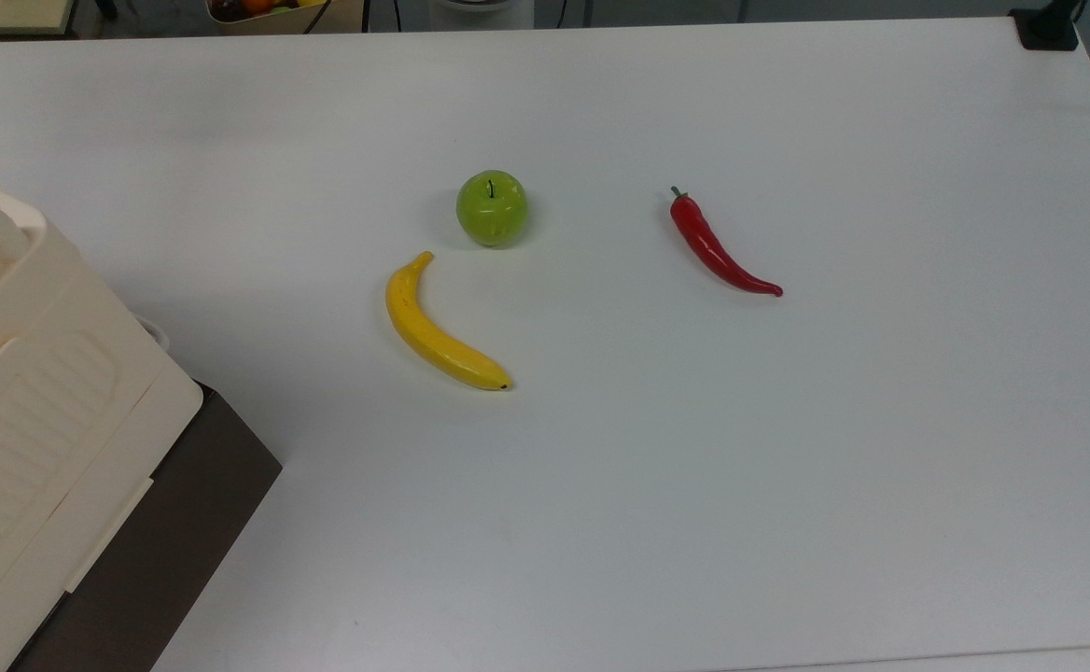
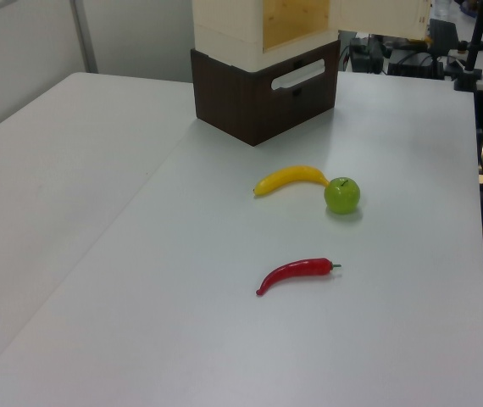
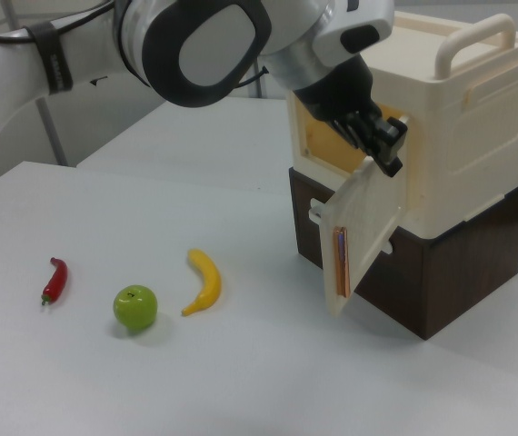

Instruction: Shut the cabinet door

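The one gripper (image 3: 384, 143) sits at the top edge of the cabinet door (image 3: 361, 232), fingers apparently together; whether they touch it I cannot tell. The door hangs ajar off the cream cabinet (image 3: 459, 136), atop one dark brown base (image 3: 441, 263). On the table (image 1: 788, 467): one banana (image 1: 438, 331), one green apple (image 1: 492, 207), one red chilli (image 1: 718, 248)

So my top view looks steeply down on the white table (image 1: 788, 467), with the cabinet (image 1: 32, 392) clipped at the top view's left. The left view sits high at the table's far end, looking along it toward the cabinet (image 2: 263, 76). The right view's closest, facing the cabinet (image 3: 459, 154) front. All three share the banana (image 1: 438, 327), apple (image 2: 341, 195) and chili (image 3: 54, 280).
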